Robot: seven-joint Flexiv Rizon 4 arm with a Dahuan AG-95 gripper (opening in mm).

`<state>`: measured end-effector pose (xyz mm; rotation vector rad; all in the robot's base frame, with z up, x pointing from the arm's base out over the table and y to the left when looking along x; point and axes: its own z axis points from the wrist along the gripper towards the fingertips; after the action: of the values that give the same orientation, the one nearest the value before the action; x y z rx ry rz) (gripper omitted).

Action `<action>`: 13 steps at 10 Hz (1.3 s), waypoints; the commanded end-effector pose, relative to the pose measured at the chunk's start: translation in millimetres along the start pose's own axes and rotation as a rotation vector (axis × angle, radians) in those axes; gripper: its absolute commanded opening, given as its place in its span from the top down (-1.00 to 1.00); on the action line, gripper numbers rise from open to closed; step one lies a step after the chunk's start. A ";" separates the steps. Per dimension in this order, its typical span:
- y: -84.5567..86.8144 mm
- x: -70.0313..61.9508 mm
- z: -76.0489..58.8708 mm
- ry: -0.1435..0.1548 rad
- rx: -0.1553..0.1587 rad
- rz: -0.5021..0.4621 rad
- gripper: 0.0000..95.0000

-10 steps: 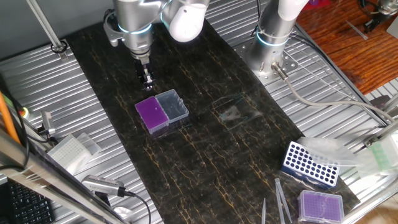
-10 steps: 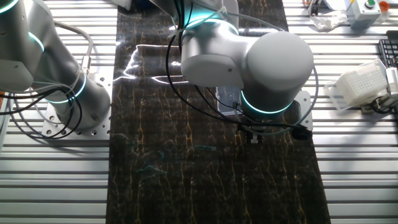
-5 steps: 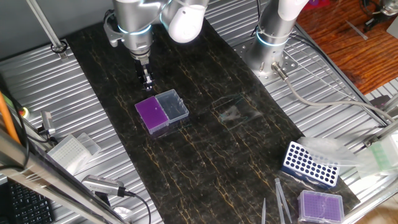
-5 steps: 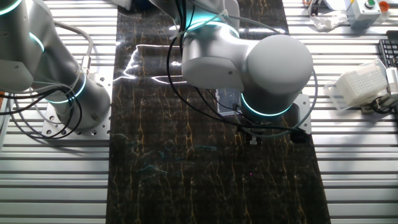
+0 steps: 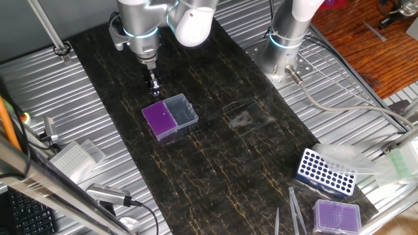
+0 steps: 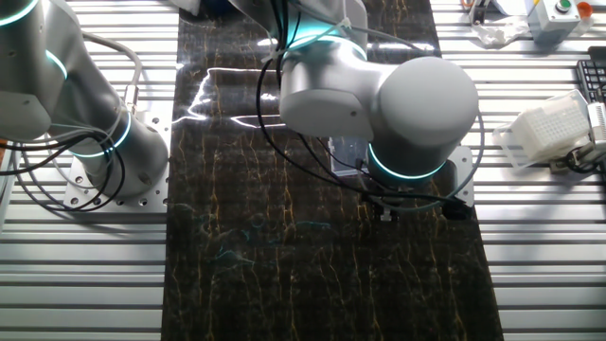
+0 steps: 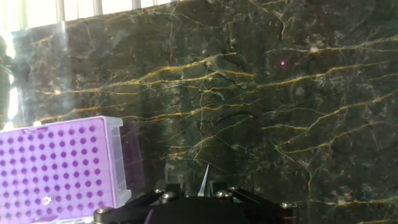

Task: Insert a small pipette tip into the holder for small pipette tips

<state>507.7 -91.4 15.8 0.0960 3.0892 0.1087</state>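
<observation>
The holder for small pipette tips (image 5: 159, 119) stands on the dark mat, its purple grid toward the left and its clear lid (image 5: 181, 110) lying open beside it. My gripper (image 5: 154, 89) hangs just behind the holder, a little above the mat. In the hand view the holder (image 7: 56, 168) fills the lower left. A small pipette tip (image 7: 204, 179) pokes out, point forward, from between the shut fingers of the gripper (image 7: 203, 190), to the right of the holder and apart from it. In the other fixed view the arm hides most of the holder; only the gripper (image 6: 385, 212) shows under the wrist.
A blue rack with large holes (image 5: 326, 172), a paler purple box (image 5: 337, 215) and tweezers (image 5: 295, 209) lie at the front right. A clear plastic sheet (image 5: 245, 117) lies mid-mat. A white tip box (image 5: 72, 156) sits left. A second arm's base (image 5: 282, 55) stands behind.
The arm has moved slightly down with the tip still held. The holder has not moved.
</observation>
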 end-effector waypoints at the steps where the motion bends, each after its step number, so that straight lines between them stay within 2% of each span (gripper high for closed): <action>1: 0.0 1.1 0.2 -0.002 -0.002 -0.006 1.00; 4: 0.0 2.0 0.7 -0.010 -0.006 -0.036 1.00; 5: 0.0 2.0 0.7 -0.016 -0.008 -0.047 0.60; 7: 0.0 2.0 0.7 -0.027 -0.008 -0.062 0.60; 13: 0.0 6.3 4.3 -0.027 -0.011 -0.057 0.60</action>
<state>500.8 -90.5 10.5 0.0103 3.0613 0.1243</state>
